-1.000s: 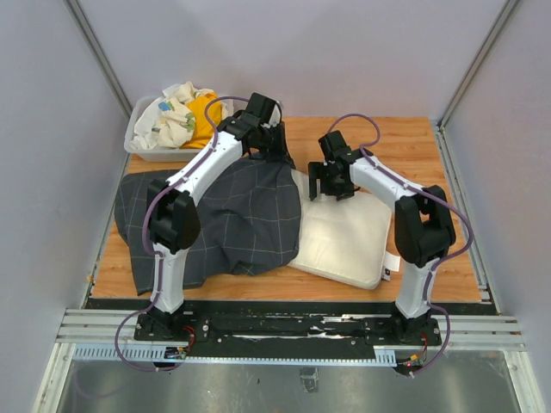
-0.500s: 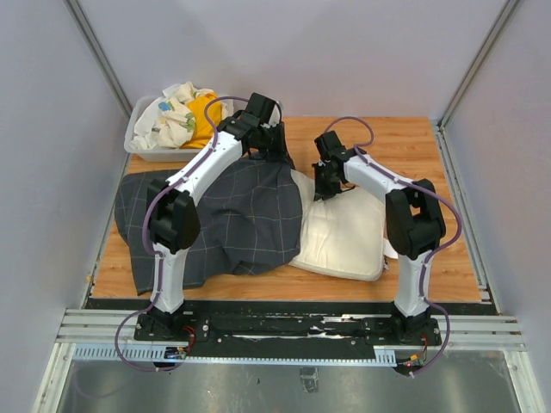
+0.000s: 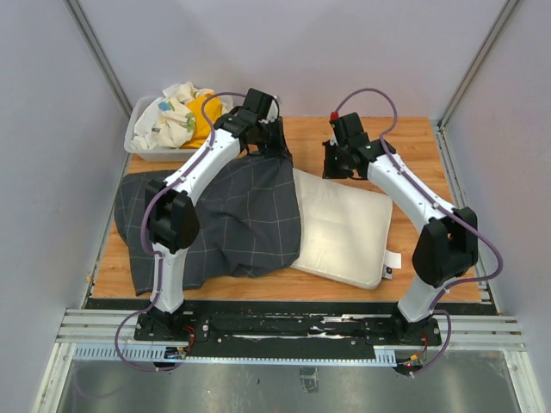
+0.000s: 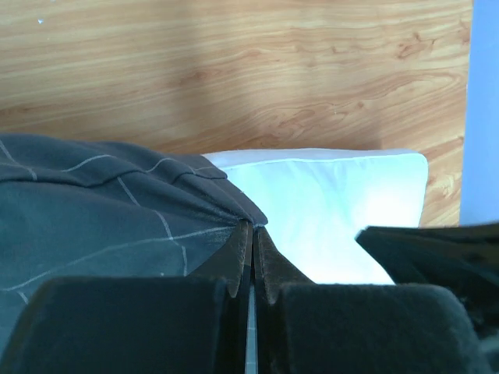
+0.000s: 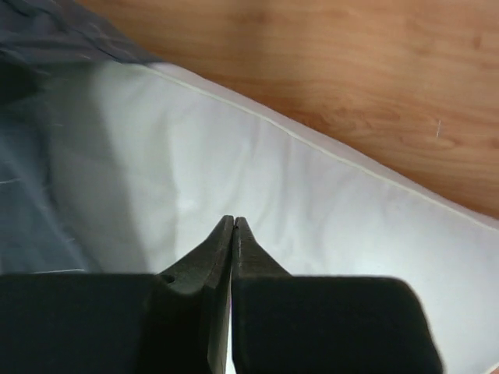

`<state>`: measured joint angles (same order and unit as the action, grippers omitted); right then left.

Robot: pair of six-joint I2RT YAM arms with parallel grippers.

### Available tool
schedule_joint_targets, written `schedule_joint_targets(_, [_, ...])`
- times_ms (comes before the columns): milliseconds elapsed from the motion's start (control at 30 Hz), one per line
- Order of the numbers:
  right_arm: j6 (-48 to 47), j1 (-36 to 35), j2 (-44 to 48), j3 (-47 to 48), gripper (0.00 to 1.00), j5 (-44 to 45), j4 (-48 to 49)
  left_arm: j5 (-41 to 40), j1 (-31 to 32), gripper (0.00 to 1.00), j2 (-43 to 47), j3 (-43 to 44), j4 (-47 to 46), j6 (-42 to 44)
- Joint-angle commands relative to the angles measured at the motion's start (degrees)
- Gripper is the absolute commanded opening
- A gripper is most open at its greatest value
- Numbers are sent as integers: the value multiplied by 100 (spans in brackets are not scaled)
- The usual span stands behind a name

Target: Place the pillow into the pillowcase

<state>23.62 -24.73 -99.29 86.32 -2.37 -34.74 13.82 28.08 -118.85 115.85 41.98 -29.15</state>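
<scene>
Cream-white pillow [image 3: 344, 231] lies flat, right of centre, slightly skewed. Charcoal grid-lined pillowcase [image 3: 215, 219] is spread rumpled to its left, its right edge overlapping the pillow's left end.

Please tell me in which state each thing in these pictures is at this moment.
Pillow: lying flat, left end covered by the pillowcase, most of it outside.
Pillowcase: spread on the table, wrinkled, far edge pinched.
Left gripper: shut on the pillowcase.
Right gripper: shut, nothing seen in it, over the pillow.
Bin: holds crumpled cloths.
</scene>
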Motion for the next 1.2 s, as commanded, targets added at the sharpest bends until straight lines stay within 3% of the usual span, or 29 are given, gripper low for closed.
schedule_joint_targets(0, [-195, -36, 273, 458, 1, 78, -79, 236, -21, 0, 301, 331, -93, -20])
schedule_joint_targets(133, [-213, -32, 144, 360, 1, 92, -131, 236, -19, 0, 324, 268, -83, -13])
schedule_joint_targets(167, [-221, -32, 94, 321, 9, 81, -132, 228, -21, 0, 345, 240, -89, -12])
schedule_joint_targets(233, [-275, -25, -32, 298, 39, 143, -157, 218, -21, 0, 381, 160, -116, 9])
schedule_joint_targets(300, [-421, 0, -165, 284, 60, 122, -169, 214, -24, 0, 404, 95, -128, 29])
schedule_joint_targets(467, [-536, 143, -474, 237, 77, -63, -111, 225, -47, 0, 437, -15, -153, 45])
schedule_joint_targets(1000, [-663, 223, -2025, 77, 85, -649, -273, 291, -125, 0, 503, -559, -412, 32])
schedule_joint_targets(1100, [-690, 191, -2175, 45, 80, -733, -205, 295, -142, 0, 503, -637, -451, 27])
schedule_joint_targets(1167, [-707, 172, -2275, 25, 66, -771, -186, 296, -149, 0, 503, -671, -473, 23])
